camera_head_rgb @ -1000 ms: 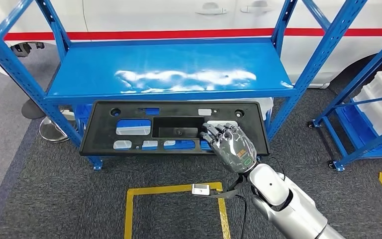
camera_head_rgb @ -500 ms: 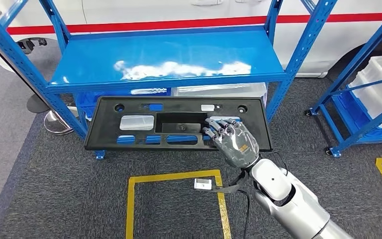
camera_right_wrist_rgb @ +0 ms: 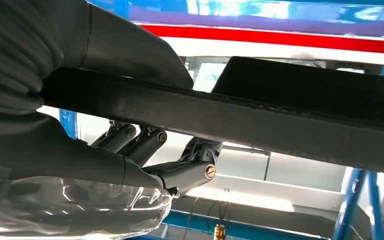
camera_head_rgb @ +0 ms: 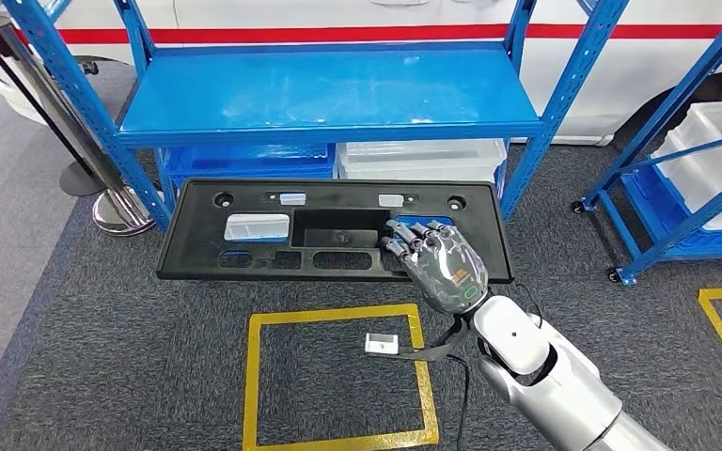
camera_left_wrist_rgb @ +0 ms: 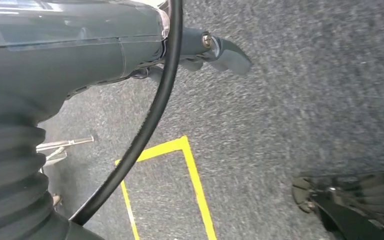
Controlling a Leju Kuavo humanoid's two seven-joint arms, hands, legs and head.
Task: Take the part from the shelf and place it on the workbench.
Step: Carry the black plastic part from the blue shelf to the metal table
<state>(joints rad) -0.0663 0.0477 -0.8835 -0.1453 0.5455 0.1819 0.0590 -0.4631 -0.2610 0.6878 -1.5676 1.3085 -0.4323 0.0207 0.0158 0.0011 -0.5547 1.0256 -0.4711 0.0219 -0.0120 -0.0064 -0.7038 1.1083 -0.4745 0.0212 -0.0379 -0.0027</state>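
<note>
The part is a long black plastic panel (camera_head_rgb: pixel 197 240) with several cut-outs, held level in the air in front of the blue shelf (camera_head_rgb: pixel 329 94). My right hand (camera_head_rgb: pixel 437 263) grips its near edge toward the right end, fingers curled over the top. In the right wrist view the panel's edge (camera_right_wrist_rgb: pixel 280 120) runs across the picture, with the dark fingers (camera_right_wrist_rgb: pixel 195 170) hooked under it. My left hand (camera_left_wrist_rgb: pixel 130 50) hangs over the grey carpet with nothing in it, its thumb (camera_left_wrist_rgb: pixel 227 52) sticking out.
The shelf's top board is bare; a blue bin (camera_head_rgb: pixel 244 160) and a white bin (camera_head_rgb: pixel 423 158) sit below it. A yellow floor square (camera_head_rgb: pixel 249 376) lies under the panel. A second blue rack (camera_head_rgb: pixel 686 160) stands right, a stanchion base (camera_head_rgb: pixel 117 211) left, a white vehicle (camera_head_rgb: pixel 338 14) behind.
The whole picture has shifted: the shelf now lies farther off and the bins under it show. The panel stays in my right hand, clear of the shelf.
</note>
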